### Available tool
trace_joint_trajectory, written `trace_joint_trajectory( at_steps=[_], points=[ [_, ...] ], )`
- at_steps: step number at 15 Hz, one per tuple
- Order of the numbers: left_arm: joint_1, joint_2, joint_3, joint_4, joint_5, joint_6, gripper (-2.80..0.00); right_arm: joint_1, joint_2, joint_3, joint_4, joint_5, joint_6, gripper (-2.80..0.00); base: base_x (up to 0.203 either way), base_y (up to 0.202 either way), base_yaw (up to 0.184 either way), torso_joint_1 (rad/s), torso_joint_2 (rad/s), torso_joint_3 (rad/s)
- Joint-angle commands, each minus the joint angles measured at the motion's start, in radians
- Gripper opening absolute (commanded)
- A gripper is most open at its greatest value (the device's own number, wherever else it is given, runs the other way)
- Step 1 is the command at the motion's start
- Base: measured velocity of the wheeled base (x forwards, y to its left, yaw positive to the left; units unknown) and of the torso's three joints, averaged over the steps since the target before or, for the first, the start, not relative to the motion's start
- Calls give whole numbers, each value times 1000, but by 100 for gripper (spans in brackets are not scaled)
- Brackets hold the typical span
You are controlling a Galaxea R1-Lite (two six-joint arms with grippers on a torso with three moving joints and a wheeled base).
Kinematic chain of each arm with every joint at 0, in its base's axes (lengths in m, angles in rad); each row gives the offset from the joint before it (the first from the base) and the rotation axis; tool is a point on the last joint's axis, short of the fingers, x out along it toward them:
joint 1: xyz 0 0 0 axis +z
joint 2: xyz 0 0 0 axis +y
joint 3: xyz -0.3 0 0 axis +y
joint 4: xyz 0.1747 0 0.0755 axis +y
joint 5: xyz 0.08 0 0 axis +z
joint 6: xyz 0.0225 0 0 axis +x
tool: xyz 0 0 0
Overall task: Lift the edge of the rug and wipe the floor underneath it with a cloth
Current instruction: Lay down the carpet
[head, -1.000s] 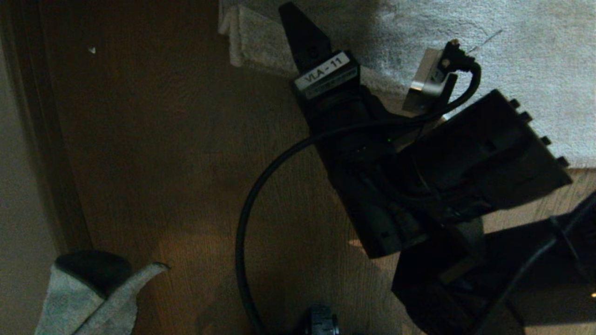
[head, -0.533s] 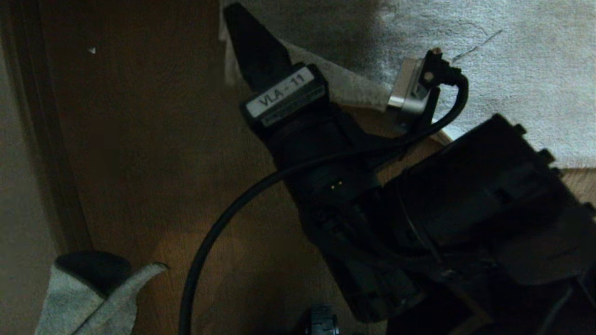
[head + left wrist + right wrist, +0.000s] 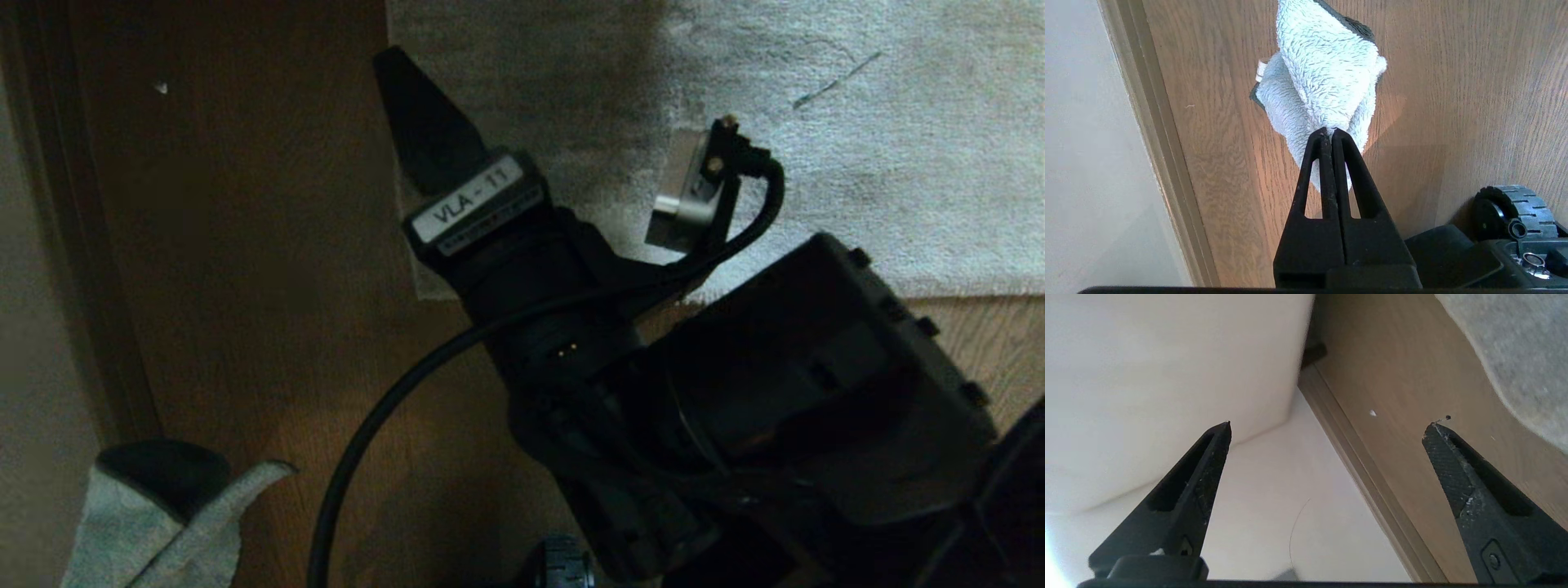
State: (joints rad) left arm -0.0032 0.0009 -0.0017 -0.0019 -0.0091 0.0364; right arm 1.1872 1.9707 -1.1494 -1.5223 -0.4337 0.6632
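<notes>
Rug edge (image 3: 424,269): lies flat on the floor, its square corner just beside the right hand's dark finger and partly under that hand's body.
Right hand (image 3: 1327,424): fingers spread wide with nothing between them, poised over the rug corner and the bare planks beside it.
Floor (image 3: 269,245): brown wood-grain planks on the wall side of the right hand.
Cloth (image 3: 1327,81): pale terry rag hanging from the left hand's tips, well apart from the rug corner.
Left hand (image 3: 1329,132): fingers pressed together, pinching the cloth above the floor.
Skirting board (image 3: 1155,143): runs along the wall, beside the left hand.
Black cable (image 3: 384,416): loops from the right arm across the floor.
</notes>
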Motion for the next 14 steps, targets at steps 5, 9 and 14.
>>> trace_joint_trajectory(
  at_steps=[5,9,14],
  points=[
    [0,-1,0,-1,0,-1,-280,-6,27,110,-48,-29,1,0,0,0,0,0,0,0],
    [0,-1,0,0,1,0,-280,-14,4,154,-47,-30,-5,0,0,0,0,0,0,0],
    [0,-1,0,0,1,-1,-280,-51,-29,229,-48,-30,-4,-280,0,0,0,0,0,0]
  ],
)
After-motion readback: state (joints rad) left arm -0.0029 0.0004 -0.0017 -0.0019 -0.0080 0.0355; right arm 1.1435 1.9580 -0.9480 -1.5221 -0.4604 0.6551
